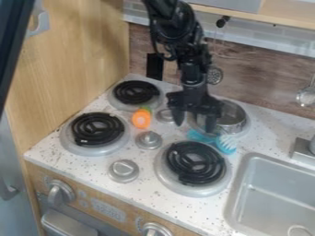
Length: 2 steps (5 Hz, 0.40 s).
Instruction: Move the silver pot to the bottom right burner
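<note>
Had the end effector [194, 123] spread open, with the silver pot [232, 116] close beside it, toward the camera view's right edge; couldn't tell whether touching.

You see a round silver pot [232, 128] with the shine of smooth metal. Beneath your black two-finger gripper [194, 125], which looks like dark plastic or metal, the white speckled countertop [271, 122] appears smooth. Your black coiled burners [195, 162] look mostly matt, with silvery, softly shiny round surrounds [169, 180]. The blue bristled brush [225, 144] looks like plastic, as does the smooth orange carrot-shaped toy [141, 120]. To your eye, the pale side panel [73, 60] shows straight wood grain, and the rectangular grey sink [245, 184] reads smooth, low in gloss.
</note>
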Each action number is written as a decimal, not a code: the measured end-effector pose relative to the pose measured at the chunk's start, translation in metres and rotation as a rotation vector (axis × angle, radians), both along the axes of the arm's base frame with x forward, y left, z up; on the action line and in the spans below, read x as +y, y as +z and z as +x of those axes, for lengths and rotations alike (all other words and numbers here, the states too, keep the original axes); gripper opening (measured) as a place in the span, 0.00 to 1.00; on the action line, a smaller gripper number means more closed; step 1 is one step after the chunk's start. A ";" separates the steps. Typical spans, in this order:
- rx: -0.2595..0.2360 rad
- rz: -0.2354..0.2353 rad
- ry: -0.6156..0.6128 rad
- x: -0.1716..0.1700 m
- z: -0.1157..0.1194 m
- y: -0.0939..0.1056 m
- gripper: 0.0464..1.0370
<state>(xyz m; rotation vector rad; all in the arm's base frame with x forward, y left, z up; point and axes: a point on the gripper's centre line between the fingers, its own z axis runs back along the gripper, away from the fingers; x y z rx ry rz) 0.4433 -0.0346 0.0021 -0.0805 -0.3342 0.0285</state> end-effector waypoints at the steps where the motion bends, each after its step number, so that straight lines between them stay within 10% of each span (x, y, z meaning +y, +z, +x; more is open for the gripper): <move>1: -0.048 0.002 0.088 0.005 0.008 0.003 0.96; 2: -0.094 -0.013 0.132 0.006 0.021 0.015 0.96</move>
